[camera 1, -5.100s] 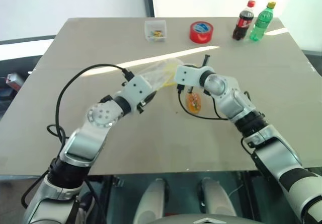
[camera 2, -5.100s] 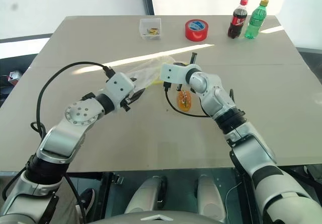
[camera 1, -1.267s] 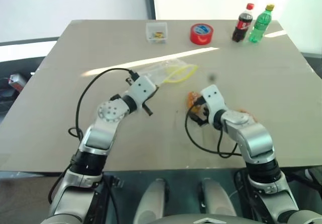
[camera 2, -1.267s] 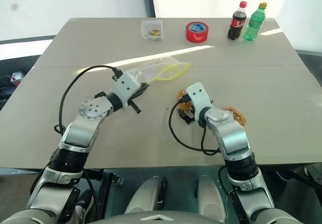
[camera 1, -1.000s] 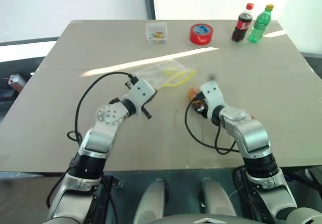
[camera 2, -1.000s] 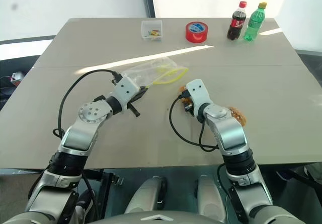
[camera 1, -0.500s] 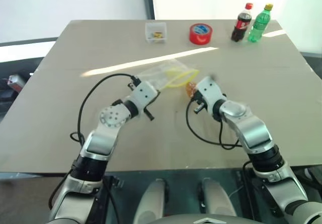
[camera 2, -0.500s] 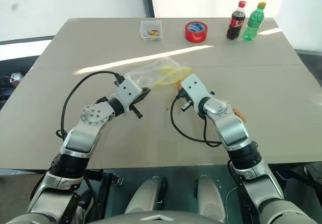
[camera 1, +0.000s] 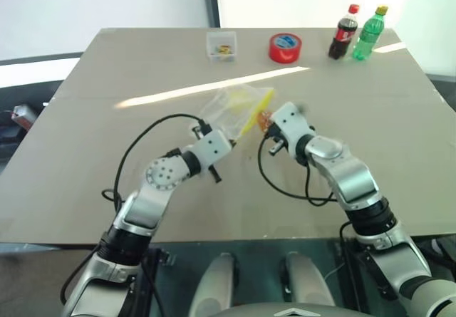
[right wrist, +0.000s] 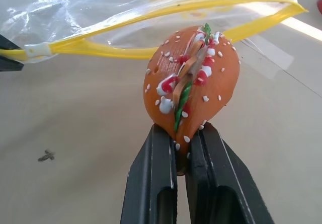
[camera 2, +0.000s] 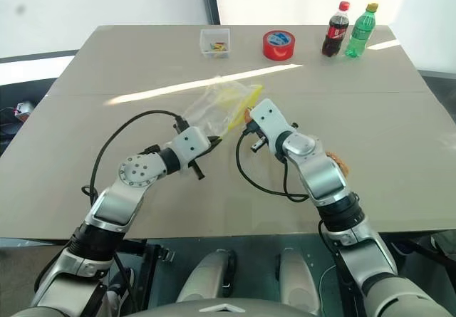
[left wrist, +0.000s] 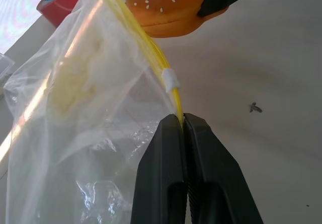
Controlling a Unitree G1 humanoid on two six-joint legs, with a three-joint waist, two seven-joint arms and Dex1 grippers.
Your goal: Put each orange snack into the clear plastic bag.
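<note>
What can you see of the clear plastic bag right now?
The clear plastic bag is crinkly, see-through film with a yellow seal strip along its mouth. The left hand pinches that strip shut, holding the bag lifted above the table, mouth partly open. An orange snack, gripped by the right hand, sits just outside the mouth.

No legible text, brand, number or sign in any view. The labels on the two bottles [camera 1: 345,32] at the far right and the print on the red tape roll [camera 1: 285,47] are too small to read.
</note>
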